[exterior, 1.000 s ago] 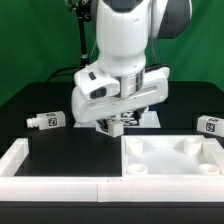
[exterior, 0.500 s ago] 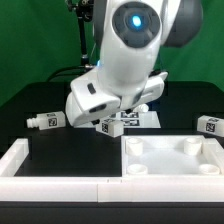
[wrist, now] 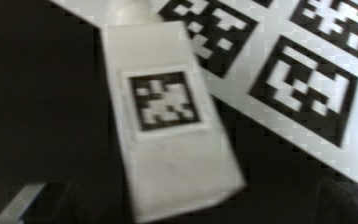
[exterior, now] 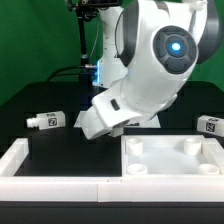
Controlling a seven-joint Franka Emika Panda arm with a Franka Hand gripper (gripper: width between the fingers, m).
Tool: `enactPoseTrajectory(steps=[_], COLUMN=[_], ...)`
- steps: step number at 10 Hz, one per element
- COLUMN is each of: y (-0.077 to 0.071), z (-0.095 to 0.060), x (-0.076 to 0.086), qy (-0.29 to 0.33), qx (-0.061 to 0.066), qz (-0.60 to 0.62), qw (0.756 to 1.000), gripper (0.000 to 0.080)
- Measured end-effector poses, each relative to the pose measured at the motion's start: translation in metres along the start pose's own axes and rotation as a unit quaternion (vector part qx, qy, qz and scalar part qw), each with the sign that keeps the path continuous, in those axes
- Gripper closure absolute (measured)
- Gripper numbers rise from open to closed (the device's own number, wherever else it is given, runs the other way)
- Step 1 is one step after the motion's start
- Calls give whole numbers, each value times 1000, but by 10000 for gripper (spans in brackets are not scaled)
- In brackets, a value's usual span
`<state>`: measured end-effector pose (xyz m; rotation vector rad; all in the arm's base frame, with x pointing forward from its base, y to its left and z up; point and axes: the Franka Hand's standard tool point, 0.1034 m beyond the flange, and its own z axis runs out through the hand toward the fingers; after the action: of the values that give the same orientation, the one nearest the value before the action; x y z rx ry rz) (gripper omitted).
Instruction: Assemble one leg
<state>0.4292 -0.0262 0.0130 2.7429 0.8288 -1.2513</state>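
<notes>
One leg (wrist: 165,110) lies inside the wide-spread hand (wrist: 181,200).

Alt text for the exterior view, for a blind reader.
A white robot arm bends low over the middle of a black table. A tagged white leg lies at the exterior view's left; a white socketed panel sits in front.

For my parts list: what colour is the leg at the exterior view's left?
White leg, black-and-white tag; the exterior view shows it best.
</notes>
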Motion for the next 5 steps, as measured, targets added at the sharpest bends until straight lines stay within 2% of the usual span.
enactPoseTrajectory(steps=[3, 4, 5], y=[0, 2, 1], z=[0, -1, -4], x=[0, 0, 1], qy=[-2, -10, -18], qx=[-3, -22, -47], qz=[4, 8, 14], qw=[1000, 1000, 999], gripper=[150, 150, 150])
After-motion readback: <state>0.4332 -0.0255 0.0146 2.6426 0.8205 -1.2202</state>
